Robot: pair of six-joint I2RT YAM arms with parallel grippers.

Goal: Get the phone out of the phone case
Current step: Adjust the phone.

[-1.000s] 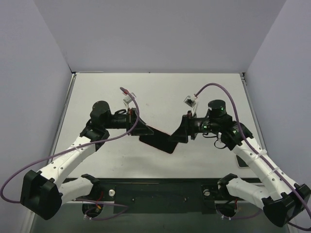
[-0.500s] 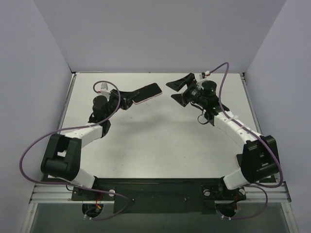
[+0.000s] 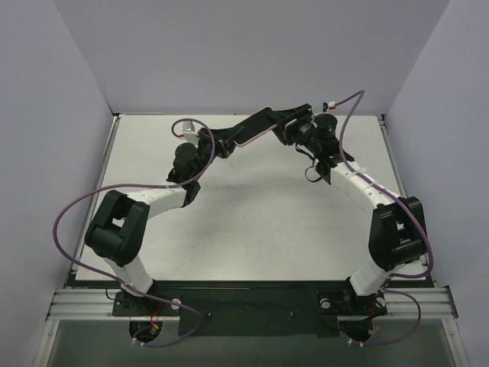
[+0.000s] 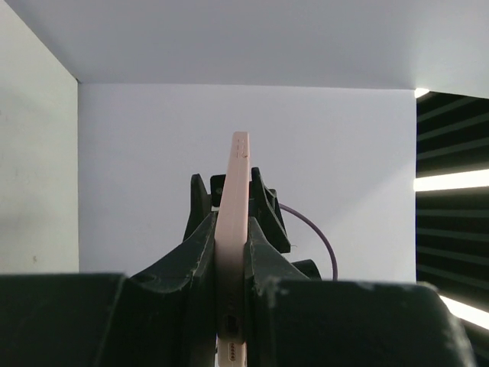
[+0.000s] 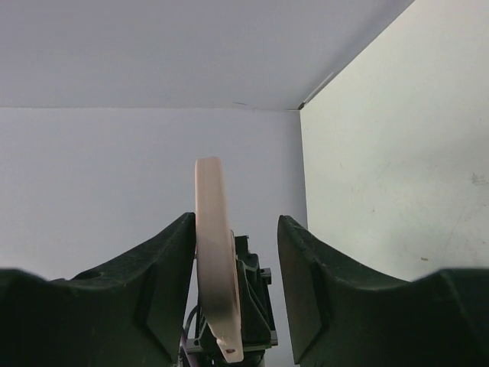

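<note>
The phone in its pink phone case (image 3: 256, 126) hangs above the far part of the table, between the two arms. My left gripper (image 3: 229, 141) is shut on its left end. In the left wrist view the case (image 4: 239, 168) stands edge-on, clamped between the fingers of that gripper (image 4: 231, 222). My right gripper (image 3: 286, 122) sits around the other end. In the right wrist view the case (image 5: 210, 229) lies against the left finger (image 5: 172, 260), with a clear gap to the right finger (image 5: 306, 260). The jaws of this gripper (image 5: 237, 222) stand open.
The white table (image 3: 252, 222) is boxed in by pale walls at the back and both sides. Purple cables (image 3: 92, 206) loop off each arm. The left gripper's black body (image 5: 256, 306) shows just behind the case in the right wrist view.
Both arms have swung from the table's middle to its far side, the left one carrying the phone. The right gripper, apart from the phone half a second ago, now straddles its end.
</note>
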